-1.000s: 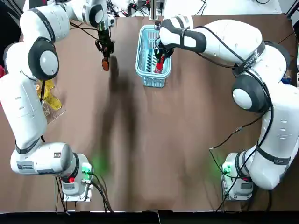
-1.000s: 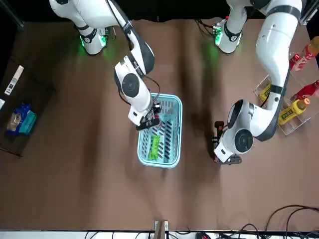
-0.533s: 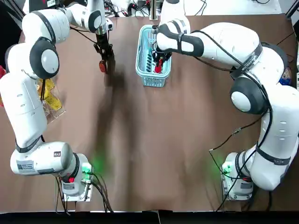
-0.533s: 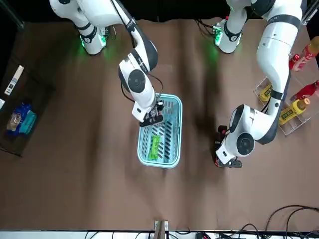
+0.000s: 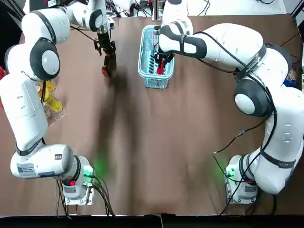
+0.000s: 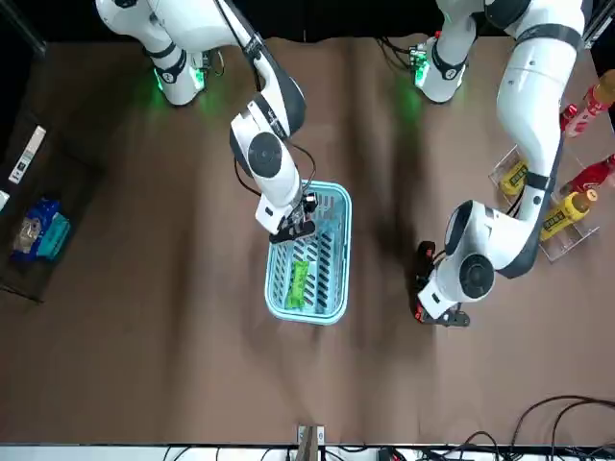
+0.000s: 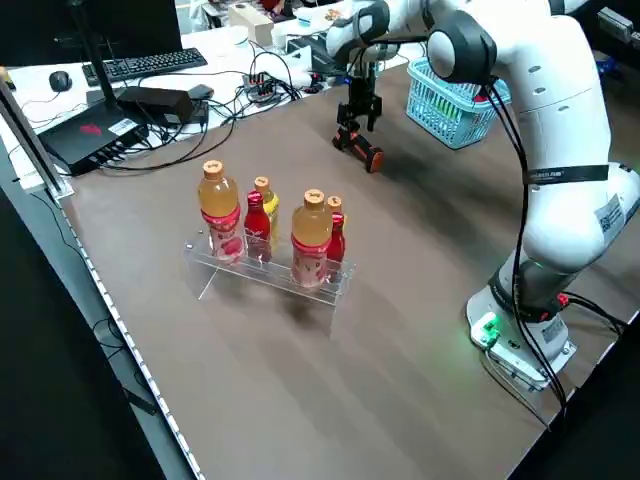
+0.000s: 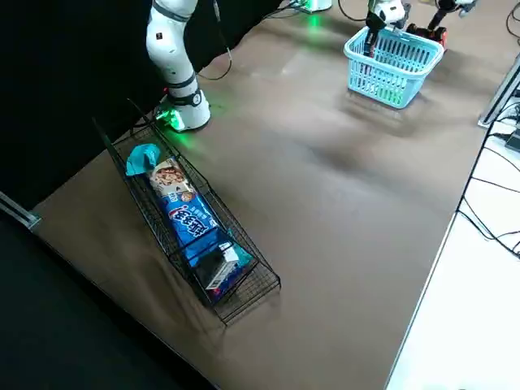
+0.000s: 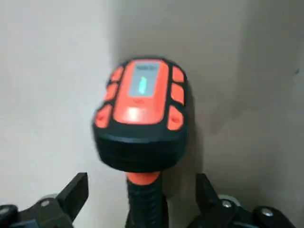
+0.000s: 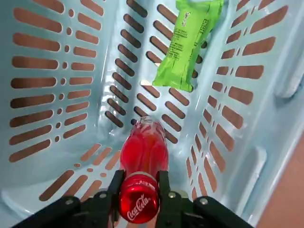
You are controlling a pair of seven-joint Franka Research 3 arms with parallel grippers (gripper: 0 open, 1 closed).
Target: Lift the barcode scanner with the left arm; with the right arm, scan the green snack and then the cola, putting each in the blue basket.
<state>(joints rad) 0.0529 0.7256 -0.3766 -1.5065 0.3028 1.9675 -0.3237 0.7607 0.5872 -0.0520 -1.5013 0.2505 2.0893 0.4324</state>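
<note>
Firmly, the right gripper [image 10: 141, 183] pinched the cola [image 10: 143, 154] by its cap inside the blue basket [image 5: 156, 83], top view's upper middle (green snack [image 10: 189, 42] there too). Upper left, the left gripper [image 5: 106, 52] flanked the barcode scanner [image 9: 140, 102] with spread fingers, not touching.

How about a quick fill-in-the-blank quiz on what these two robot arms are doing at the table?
1. The right gripper holds a cola bottle by its red ____.
2. The green snack lies inside the blue ____.
3. The open left gripper hangs over the orange-and-black ____.
Missing words: cap, basket, scanner.
</note>
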